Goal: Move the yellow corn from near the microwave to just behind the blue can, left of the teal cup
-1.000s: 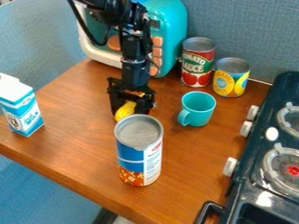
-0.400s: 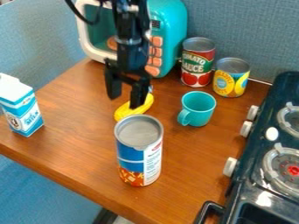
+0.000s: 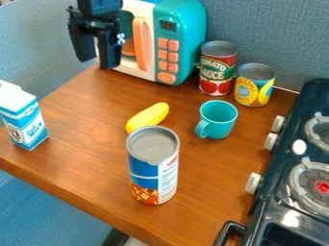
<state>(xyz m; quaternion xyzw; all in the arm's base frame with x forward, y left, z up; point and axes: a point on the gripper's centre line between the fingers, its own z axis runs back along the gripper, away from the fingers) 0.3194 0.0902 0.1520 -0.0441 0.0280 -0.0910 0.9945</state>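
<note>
1. Wooden counter (image 3: 83, 158); teal microwave (image 3: 185, 29) at 12 o'clock.
2. Gripper (image 3: 96, 63) at 11 o'clock, fingers parted, empty.
3. Yellow toy (image 3: 148, 117) on counter, at blue can's (image 3: 144, 169) 12 o'clock; teal mug (image 3: 222, 126) at toy's 3.

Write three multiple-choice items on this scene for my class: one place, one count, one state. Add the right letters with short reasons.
1. Where does the yellow banana-shaped toy lie?
A) on the black stove
B) just beyond the tall blue-and-white can
C) inside the teal microwave

2. How many cans stand on the brown wooden table?
A) two
B) five
C) three

3. How does the teal mug stand?
A) upright
B) on its side
C) upside down

1: B, seen beyond the can's top.
2: C, the tall one, the red-and-green can and the yellow-and-blue can.
3: A, its opening faces up.
</note>
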